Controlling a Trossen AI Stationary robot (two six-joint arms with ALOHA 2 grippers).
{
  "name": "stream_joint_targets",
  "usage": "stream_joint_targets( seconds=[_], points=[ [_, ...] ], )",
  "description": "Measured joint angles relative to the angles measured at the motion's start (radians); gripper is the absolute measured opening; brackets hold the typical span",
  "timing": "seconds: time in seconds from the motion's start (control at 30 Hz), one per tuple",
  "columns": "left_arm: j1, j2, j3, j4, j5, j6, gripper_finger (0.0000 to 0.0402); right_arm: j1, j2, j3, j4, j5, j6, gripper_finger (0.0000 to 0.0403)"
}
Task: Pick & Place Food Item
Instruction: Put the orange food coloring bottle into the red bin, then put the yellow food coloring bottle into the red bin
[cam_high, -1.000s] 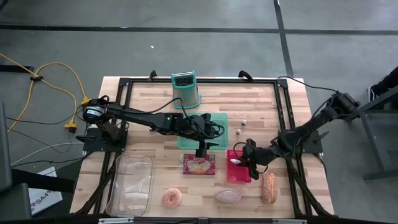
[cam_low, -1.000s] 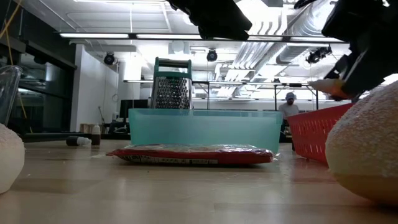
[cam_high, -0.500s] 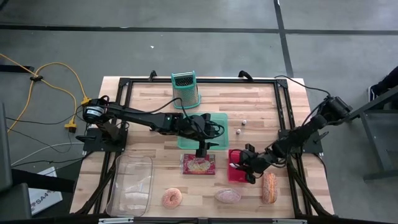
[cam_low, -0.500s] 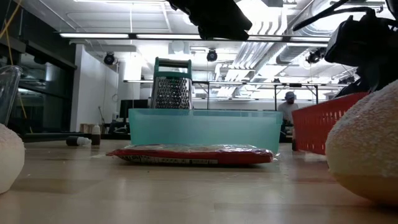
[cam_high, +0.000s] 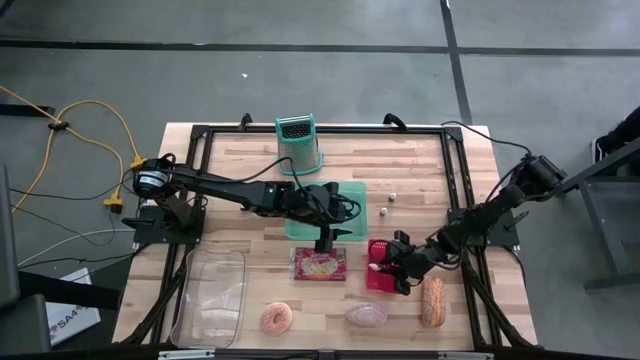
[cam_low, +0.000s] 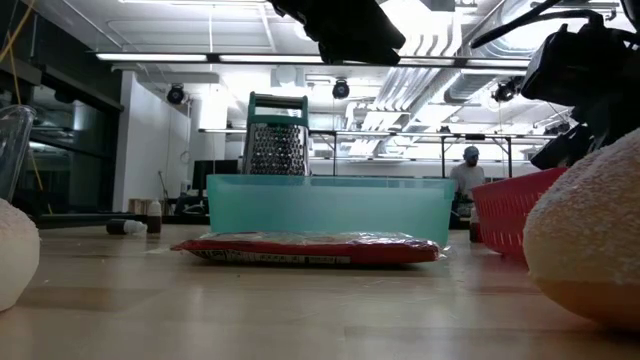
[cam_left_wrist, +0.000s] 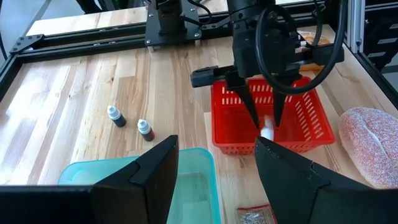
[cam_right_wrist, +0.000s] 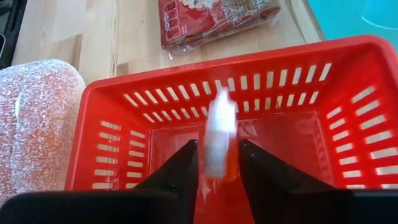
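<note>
Wooden table (cam_high: 230, 150): red basket (cam_high: 380, 279), grater (cam_high: 298, 143), donut (cam_high: 276, 319).

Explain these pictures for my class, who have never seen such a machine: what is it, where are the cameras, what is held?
Two dark robot arms work at a wooden table. One camera looks straight down, one sits at table height, one rides on each wrist. On the table are a grater, a teal tray, a red packet, a doughnut, a sugared roll and a clear tub. The left gripper hangs open and empty by the packet. The right gripper reaches into a red basket, a small bottle at its tip; whether it grips the bottle cannot be told.
</note>
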Motion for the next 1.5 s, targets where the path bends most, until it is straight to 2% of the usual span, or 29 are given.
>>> stream_joint_targets(
  seconds=[0.2,0.63,0.93,1.2,1.5],
  points=[
    [0.000,0.000,0.000,0.000,0.000,0.000,0.0205,0.000,0.000,0.000,0.000,0.001,0.000,0.0131],
    [0.000,0.000,0.000,0.000,0.001,0.000,0.0205,0.000,-0.011,0.000,0.035,0.001,-0.032,0.0132],
    [0.000,0.000,0.000,0.000,0.004,-0.004,0.0205,-0.004,-0.170,0.000,0.059,0.007,-0.197,0.0128],
    [0.000,0.000,0.000,0.000,0.004,-0.006,0.0205,-0.032,-0.332,0.000,0.014,0.065,-0.289,0.0128],
    [0.000,0.000,0.000,0.000,0.003,-0.008,0.0205,-0.047,-0.366,0.000,0.005,0.065,-0.297,0.0128]
  ],
)
